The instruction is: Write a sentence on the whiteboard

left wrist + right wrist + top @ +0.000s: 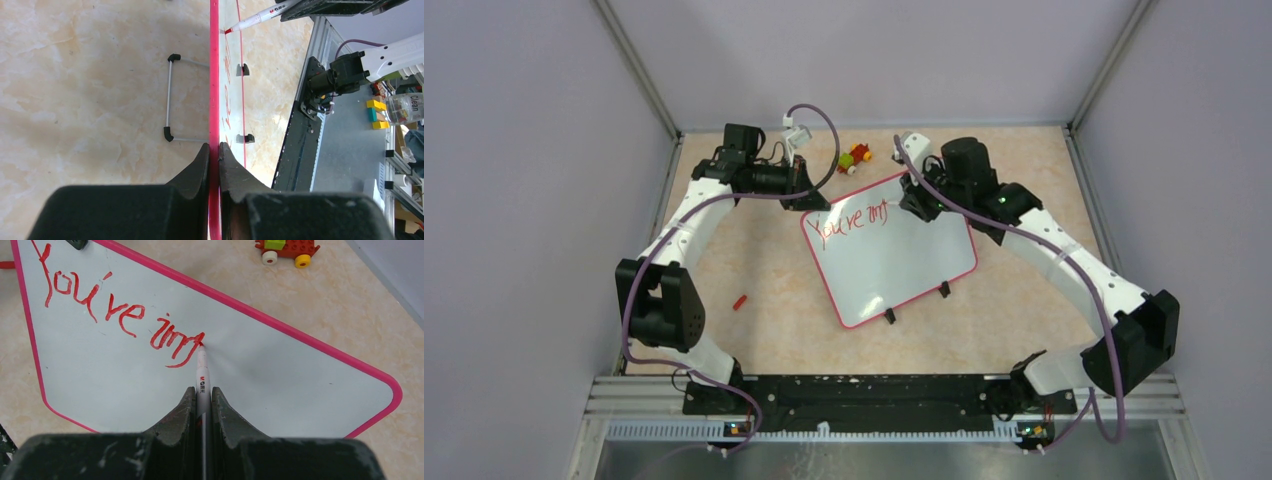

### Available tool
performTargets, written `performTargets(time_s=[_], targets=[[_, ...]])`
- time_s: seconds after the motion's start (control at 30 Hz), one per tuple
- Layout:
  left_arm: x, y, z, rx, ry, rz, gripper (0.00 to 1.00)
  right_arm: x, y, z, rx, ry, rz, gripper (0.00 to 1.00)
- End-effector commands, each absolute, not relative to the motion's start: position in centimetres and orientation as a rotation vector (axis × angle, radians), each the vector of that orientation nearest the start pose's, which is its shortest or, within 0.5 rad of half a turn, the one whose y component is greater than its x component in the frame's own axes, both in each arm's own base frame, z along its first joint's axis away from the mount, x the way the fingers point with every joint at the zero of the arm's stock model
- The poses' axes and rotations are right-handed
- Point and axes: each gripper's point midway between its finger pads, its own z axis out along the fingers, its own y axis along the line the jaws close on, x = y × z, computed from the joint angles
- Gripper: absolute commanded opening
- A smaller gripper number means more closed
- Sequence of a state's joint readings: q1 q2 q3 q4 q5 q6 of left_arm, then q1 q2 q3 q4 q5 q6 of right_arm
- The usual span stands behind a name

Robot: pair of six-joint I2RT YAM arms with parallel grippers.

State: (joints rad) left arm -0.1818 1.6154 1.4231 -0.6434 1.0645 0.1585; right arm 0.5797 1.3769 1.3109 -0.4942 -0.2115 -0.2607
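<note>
The whiteboard (pixel 894 265), white with a pink rim, lies tilted at mid-table. My left gripper (pixel 810 198) is shut on its far left corner; in the left wrist view the jaws (pixel 214 146) pinch the pink rim (pixel 214 75) edge-on. My right gripper (pixel 919 200) is shut on a white marker (pixel 202 371) with a red tip. That tip touches the board (pixel 280 375) at the end of the red sentence (pixel 115 315), which reads "You're im" plus one unfinished letter. The marker (pixel 260 17) also shows at the top of the left wrist view.
A small brick toy car (pixel 856 157) sits just beyond the board's far edge. A red cap (pixel 740 301) lies on the table to the left. Two black clips (pixel 944 290) line the board's near edge. A wire stand (pixel 170 97) shows behind the board.
</note>
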Motion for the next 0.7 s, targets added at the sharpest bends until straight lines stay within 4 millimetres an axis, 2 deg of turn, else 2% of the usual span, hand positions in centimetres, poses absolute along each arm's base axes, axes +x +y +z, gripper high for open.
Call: performTargets(time_s=[0.0, 0.13, 0.3, 0.33, 0.4, 0.67], targets=[[32.3, -22.2, 24.6, 0.879, 1.995, -1.290, 0.00, 34.3, 23.6, 28.0, -0.919, 1.831, 0.369, 0.00], [32.4, -22.2, 24.5, 0.878, 1.995, -1.289, 0.00, 34.1, 23.4, 27.7, -0.921, 1.840, 0.374, 0.00], [32.5, -22.2, 24.6, 0.882, 1.986, -1.281, 0.00, 33.3, 23.5, 26.4, -0.939, 1.869, 0.405, 0.00], [32.4, -22.2, 24.5, 0.878, 1.996, -1.285, 0.00, 33.7, 22.6, 26.2, -0.918, 1.884, 0.397, 0.00], [32.4, -22.1, 24.5, 0.878, 1.996, -1.283, 0.00, 32.6, 23.6, 25.9, -0.952, 1.882, 0.436, 0.00], [32.4, -22.2, 24.5, 0.877, 1.996, -1.287, 0.00, 31.5, 24.1, 25.1, -0.975, 1.900, 0.482, 0.00]])
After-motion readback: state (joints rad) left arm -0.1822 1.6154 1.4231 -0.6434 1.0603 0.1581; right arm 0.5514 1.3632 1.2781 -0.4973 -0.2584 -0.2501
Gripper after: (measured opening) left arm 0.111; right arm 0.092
